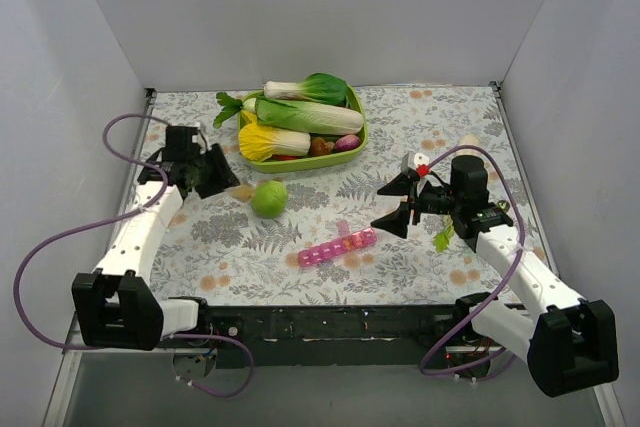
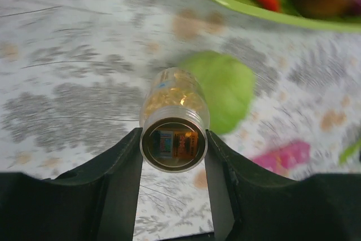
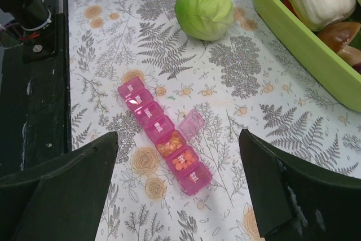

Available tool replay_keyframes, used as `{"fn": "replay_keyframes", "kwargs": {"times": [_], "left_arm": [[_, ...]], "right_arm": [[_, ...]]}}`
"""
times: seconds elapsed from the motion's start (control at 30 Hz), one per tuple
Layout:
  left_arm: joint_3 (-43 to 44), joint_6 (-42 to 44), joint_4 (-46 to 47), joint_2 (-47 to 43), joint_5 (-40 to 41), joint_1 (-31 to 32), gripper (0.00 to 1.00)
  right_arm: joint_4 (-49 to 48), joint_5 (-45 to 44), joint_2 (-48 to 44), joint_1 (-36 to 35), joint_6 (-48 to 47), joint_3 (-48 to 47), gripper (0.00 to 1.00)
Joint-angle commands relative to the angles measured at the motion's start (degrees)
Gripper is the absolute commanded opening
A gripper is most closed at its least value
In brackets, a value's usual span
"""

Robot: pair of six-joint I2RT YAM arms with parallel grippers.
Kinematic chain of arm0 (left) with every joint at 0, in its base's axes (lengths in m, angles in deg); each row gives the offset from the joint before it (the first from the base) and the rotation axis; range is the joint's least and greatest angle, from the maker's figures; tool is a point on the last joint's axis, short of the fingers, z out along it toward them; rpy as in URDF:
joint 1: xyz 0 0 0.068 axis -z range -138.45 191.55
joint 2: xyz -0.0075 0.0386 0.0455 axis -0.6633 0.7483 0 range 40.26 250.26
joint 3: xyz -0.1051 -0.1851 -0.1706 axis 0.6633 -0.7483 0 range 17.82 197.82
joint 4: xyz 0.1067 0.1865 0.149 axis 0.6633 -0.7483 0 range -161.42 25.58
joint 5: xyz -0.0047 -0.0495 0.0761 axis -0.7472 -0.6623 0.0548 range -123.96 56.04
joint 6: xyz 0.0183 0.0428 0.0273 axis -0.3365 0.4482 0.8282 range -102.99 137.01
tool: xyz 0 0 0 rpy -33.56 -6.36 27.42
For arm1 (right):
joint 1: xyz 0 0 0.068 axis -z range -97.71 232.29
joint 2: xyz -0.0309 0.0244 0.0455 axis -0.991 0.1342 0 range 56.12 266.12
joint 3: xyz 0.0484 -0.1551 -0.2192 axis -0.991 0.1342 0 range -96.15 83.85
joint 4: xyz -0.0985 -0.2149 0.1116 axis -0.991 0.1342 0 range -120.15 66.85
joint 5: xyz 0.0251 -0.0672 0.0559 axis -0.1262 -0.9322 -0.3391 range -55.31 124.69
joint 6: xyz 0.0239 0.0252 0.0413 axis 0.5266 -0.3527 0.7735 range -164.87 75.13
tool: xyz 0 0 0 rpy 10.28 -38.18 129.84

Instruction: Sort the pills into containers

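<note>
The pink pill-organiser strip (image 1: pixel 337 246) lies diagonally on the patterned table, also in the right wrist view (image 3: pixel 146 118). One lid (image 3: pixel 190 125) stands open over a compartment holding brownish-orange pills (image 3: pixel 170 144). The compartment beside it shows round orange pills (image 3: pixel 181 162) under its lid. My right gripper (image 1: pixel 390 205) is open and empty, hovering above the strip with its jaws wide on either side (image 3: pixel 177 136). My left gripper (image 1: pixel 225 179) is shut on a clear pill bottle (image 2: pixel 174 117) full of yellowish-orange pills, held on its side at far left (image 2: pixel 174 146).
A green cabbage ball (image 1: pixel 268 198) sits between the bottle and the strip. A green vegetable tray (image 1: pixel 355 137) stands at the back centre. A green leaf piece (image 1: pixel 443 237) lies by the right arm.
</note>
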Motion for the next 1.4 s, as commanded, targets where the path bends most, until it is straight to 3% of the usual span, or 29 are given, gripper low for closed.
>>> {"fn": "replay_keyframes", "kwargs": {"times": [0.0, 0.13, 0.2, 0.33, 0.43, 0.47, 0.57, 0.8, 1.1, 1.27, 1.3, 1.37], "left_arm": [[9.5, 2.3, 0.1, -3.2, -12.3, 12.4, 0.0], [17.9, 1.4, 2.4, 4.4, -11.5, 26.3, 0.0], [21.8, 1.4, 2.6, 13.0, -9.7, 31.9, 0.0], [36.0, 3.7, 1.4, 29.7, -7.3, 37.0, 0.0], [51.5, 5.4, -3.1, 43.0, -5.7, 39.4, 0.0], [60.5, 6.5, -4.7, 46.8, -4.9, 39.9, 0.0], [71.0, 7.5, -8.3, 57.6, -3.2, 41.6, 0.0], [74.6, 7.9, -6.8, 64.6, 1.6, 43.7, 0.01], [75.8, 12.0, -7.1, 65.6, 13.2, 47.4, 0.18], [76.8, 13.1, -6.9, 66.5, 15.9, 48.9, 0.42], [77.4, 12.8, -6.8, 66.7, 15.9, 48.9, 0.53], [77.8, 12.1, -6.4, 66.5, 15.6, 49.0, 0.64]], "right_arm": [[4.2, -2.2, -1.5, 1.9, -3.8, -5.0, 0.95], [8.1, -6.3, -2.2, 7.9, -4.1, -8.2, 0.95], [8.9, -9.6, -2.9, 12.5, -2.6, -9.8, 0.94], [12.5, -12.6, -4.6, 17.6, -2.9, -11.7, 0.94], [13.6, -13.8, -5.8, 19.9, -3.3, -12.2, 0.94], [13.8, -13.5, -5.9, 20.4, -3.2, -12.1, 0.94], [13.0, -12.3, -6.3, 22.6, -2.4, -11.5, 0.94], [11.3, -9.1, -6.4, 25.1, -1.1, -10.0, 0.94], [9.7, -7.1, -6.3, 25.6, -0.1, -8.4, 0.94], [9.5, -6.7, -6.3, 25.7, 0.2, -8.1, 0.94], [9.4, -6.6, -6.4, 25.7, 0.1, -8.1, 0.94], [9.4, -6.3, -6.6, 25.7, 0.1, -7.9, 0.94]]}}
